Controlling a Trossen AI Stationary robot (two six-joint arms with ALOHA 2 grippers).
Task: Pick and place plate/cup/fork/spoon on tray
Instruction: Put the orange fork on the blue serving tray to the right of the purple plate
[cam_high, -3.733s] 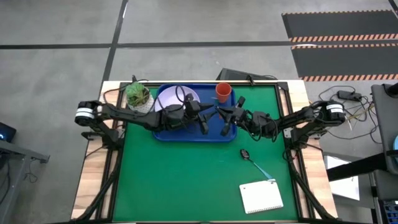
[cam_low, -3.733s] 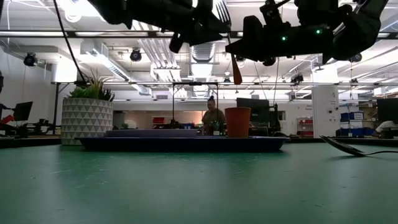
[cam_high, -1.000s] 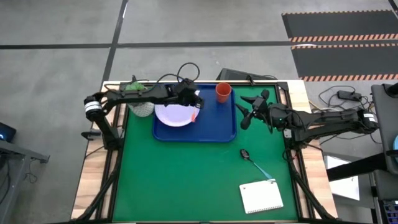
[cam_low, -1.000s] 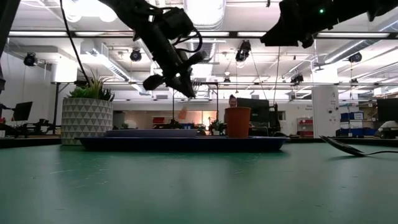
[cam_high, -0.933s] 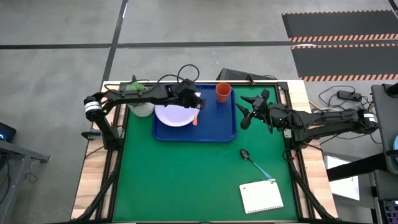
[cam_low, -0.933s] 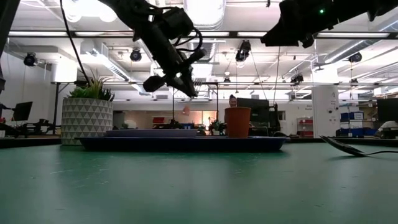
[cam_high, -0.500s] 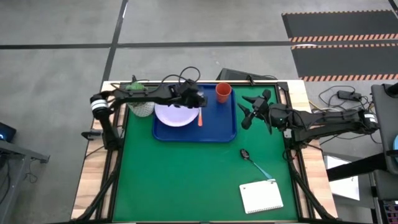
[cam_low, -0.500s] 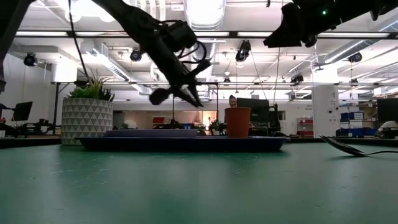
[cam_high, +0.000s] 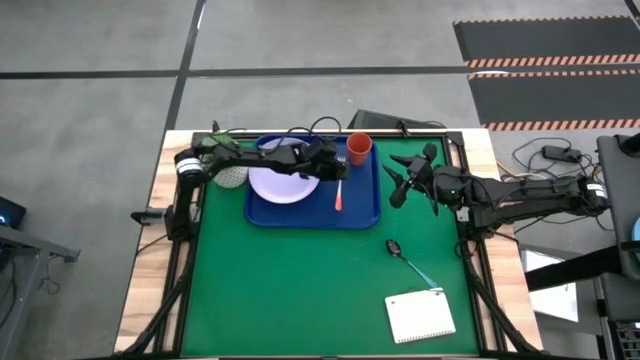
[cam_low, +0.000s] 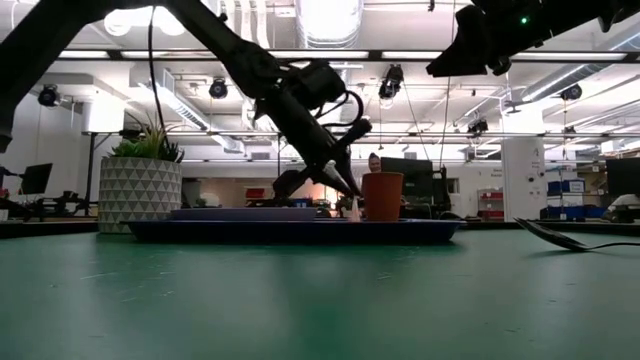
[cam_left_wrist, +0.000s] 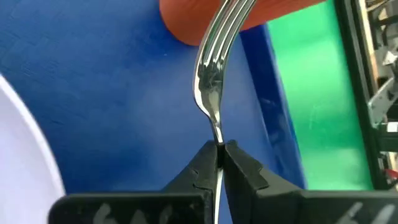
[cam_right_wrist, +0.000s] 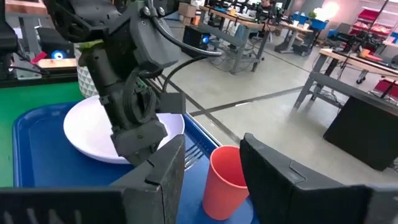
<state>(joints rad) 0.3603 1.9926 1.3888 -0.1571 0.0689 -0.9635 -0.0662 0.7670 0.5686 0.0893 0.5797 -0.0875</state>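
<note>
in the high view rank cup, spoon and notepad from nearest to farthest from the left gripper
From the left gripper, over the tray:
1. cup, just beside it at the tray's far corner.
2. spoon, off the tray on the green mat.
3. notepad, near table edge.

The left end effector (cam_left_wrist: 217, 163) hides the fork's (cam_left_wrist: 214, 74) handle in the left wrist view; the cup (cam_left_wrist: 249, 15) beyond it is cut off.
</note>
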